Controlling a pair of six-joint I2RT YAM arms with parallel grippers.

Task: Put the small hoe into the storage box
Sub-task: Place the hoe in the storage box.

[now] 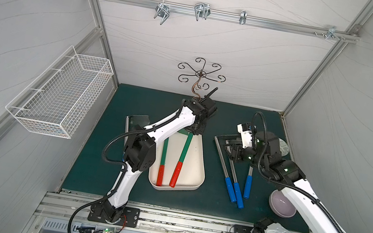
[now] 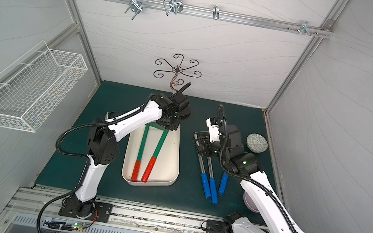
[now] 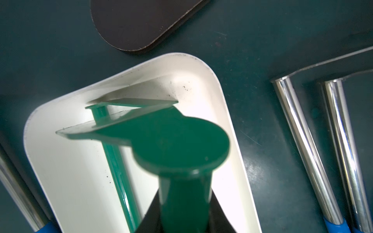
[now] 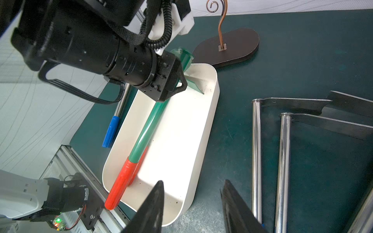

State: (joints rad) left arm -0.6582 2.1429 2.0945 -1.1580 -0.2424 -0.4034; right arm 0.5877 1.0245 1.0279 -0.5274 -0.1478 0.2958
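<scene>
Green hoe (image 4: 145, 131) clamped, wrist views only

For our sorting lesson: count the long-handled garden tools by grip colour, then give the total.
Long green-shafted tools with red grips: 2
Long shiny metal-shafted tools with blue grips: 4
Total: 6

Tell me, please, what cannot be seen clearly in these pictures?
- Left gripper: both top views, its wrist hides the jaws.
- Held hoe: left wrist view, head blurred, too close.
- Purple bowl: both top views, partly behind the right arm.
- Blue-handled hoe: right wrist view, blade behind left arm.
</scene>
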